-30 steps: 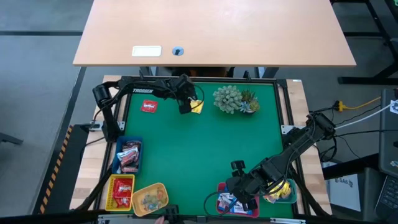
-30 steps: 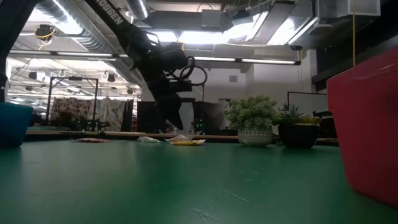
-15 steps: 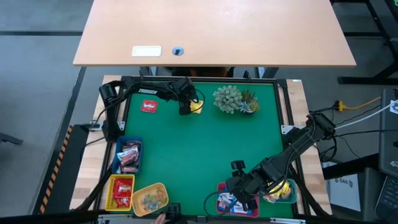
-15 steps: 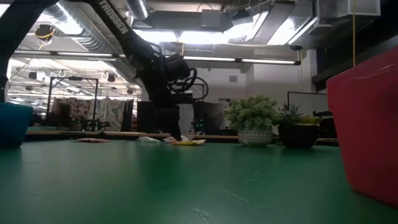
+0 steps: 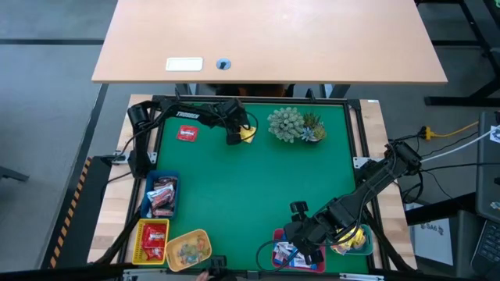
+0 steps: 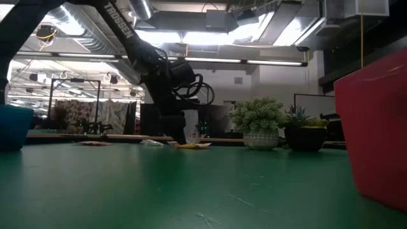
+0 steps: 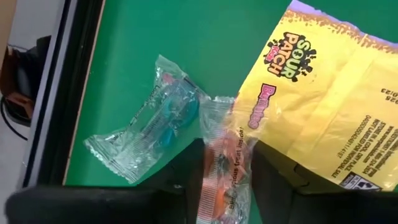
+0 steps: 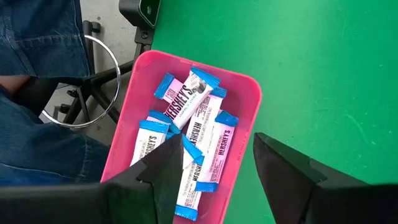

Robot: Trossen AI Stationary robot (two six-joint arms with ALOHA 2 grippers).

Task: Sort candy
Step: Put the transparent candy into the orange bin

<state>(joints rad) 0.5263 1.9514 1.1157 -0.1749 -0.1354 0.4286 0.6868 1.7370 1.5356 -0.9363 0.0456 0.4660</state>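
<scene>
The left gripper (image 7: 225, 180) is down at the bench's far edge, left of the plant (image 5: 294, 124), its fingers on either side of a clear-wrapped orange candy (image 7: 225, 168) whose long axis runs along the gap. The jaws are half closed around it, but a firm grip cannot be told; a yellow packet (image 7: 323, 99) touches one side and a clear blue-sweet wrapper (image 7: 152, 127) lies just beside the other. The right gripper (image 8: 214, 165) hangs open above the pink tray (image 8: 245, 118) at the near edge.

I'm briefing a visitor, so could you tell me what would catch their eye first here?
At the green mat's far edge, the left gripper straddles a clear-wrapped orange candy beside a yellow Sour Patch packet. At the near edge, the right gripper hovers open above a pink plastic tray of blue-and-white Hershey's bars.
</scene>
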